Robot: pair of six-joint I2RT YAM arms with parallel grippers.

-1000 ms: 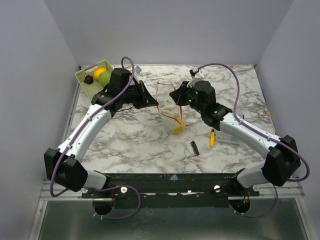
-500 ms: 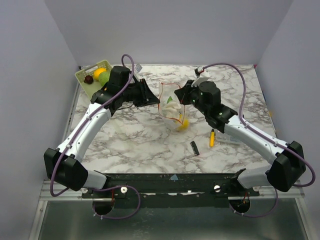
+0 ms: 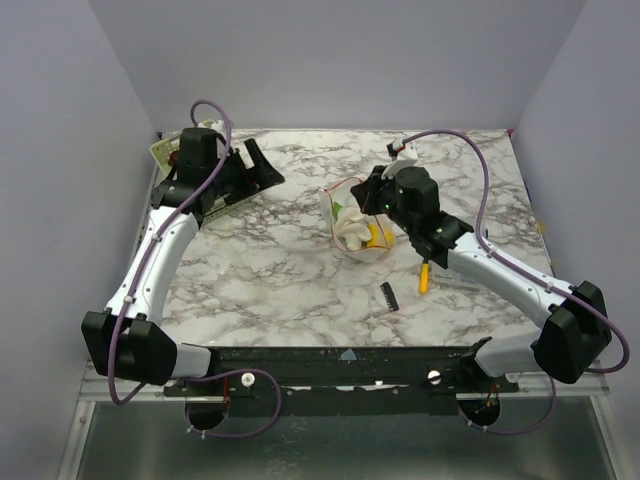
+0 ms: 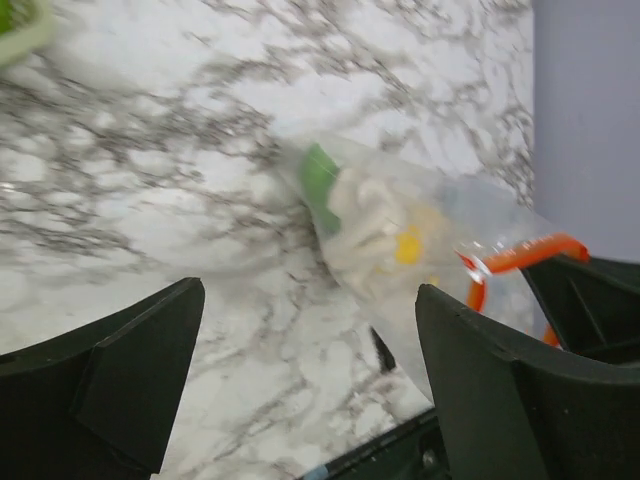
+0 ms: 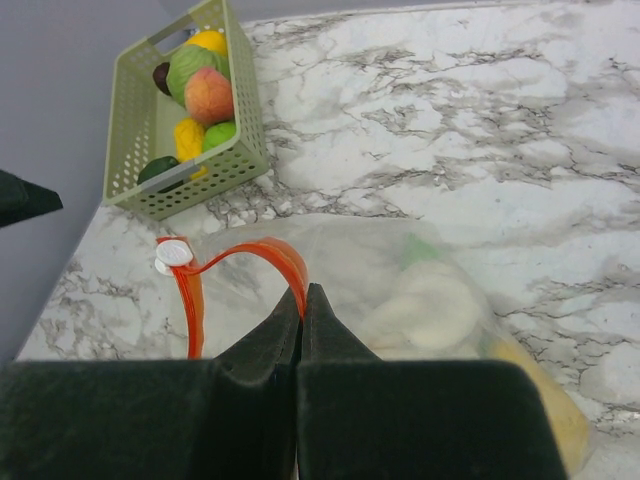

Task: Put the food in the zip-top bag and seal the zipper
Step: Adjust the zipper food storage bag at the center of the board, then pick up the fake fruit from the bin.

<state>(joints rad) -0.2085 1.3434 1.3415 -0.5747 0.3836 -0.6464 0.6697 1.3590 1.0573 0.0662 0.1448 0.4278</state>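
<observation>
From above, my right pincer (image 3: 372, 197) clenches the rim of the clear floppy plastic bag (image 3: 334, 205) mid-table, with whitish, yellow and green toy food (image 3: 350, 232) inside. In the left wrist view, my left pincer (image 4: 310, 300) gapes, empty. In the right wrist view, the red-orange zipper strip (image 5: 192, 310) is unsealed, and more toy fruit (image 5: 208, 95) lies in the light green slotted basket (image 5: 200, 180). I can read no writing.

Left hand (image 4: 308, 295) spread wide; zip-top bag (image 4: 470, 215) holding food (image 4: 365, 225); zipper (image 4: 520, 252) right.

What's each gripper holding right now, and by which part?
The right gripper pinches the zip-top bag by its mouth edge, at the zipper. The left gripper is open, holding nothing.
</observation>
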